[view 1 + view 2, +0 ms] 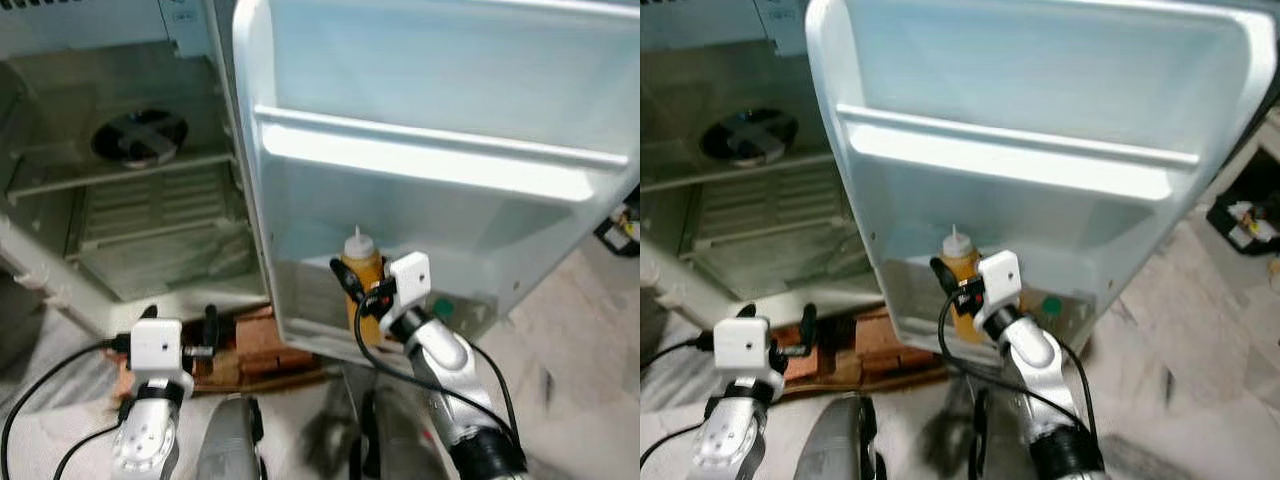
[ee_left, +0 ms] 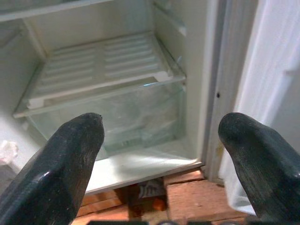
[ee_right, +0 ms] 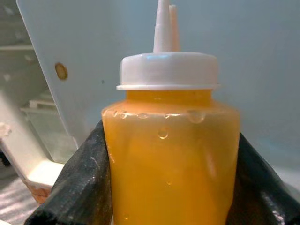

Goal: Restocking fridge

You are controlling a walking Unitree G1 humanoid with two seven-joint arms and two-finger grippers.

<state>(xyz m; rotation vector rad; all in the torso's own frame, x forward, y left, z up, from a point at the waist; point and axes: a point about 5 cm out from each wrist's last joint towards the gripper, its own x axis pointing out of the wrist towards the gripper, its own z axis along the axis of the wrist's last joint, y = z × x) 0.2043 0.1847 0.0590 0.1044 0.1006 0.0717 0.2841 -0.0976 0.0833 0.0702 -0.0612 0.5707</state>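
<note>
Closest to me, my right gripper (image 3: 171,187) is clamped on the yellow squeeze bottle (image 3: 171,159), one black finger (image 3: 79,183) pressed to each flank of its body. The bottle stands upright, long axis vertical, white cap and nozzle pointing up, and droplets cling inside its shoulder. From the head camera I see it at the lowest door shelf (image 1: 330,335) of the open fridge door (image 1: 440,150), near the middle of the shelf's length; whether its base rests on the shelf I cannot tell.

My left gripper (image 2: 161,154) hangs low with its fingers spread wide and nothing between them, aimed into the fridge (image 1: 110,150). Through it I see a white ribbed shelf (image 2: 98,63) over a clear crisper drawer (image 2: 131,117), and brick-coloured blocks (image 2: 192,197) below the cabinet edge.

The head view adds what the wrist cameras miss: a round dark dish (image 1: 138,135) on an upper fridge shelf, and a small green-capped item (image 1: 443,308) further along the door shelf behind my right arm.
</note>
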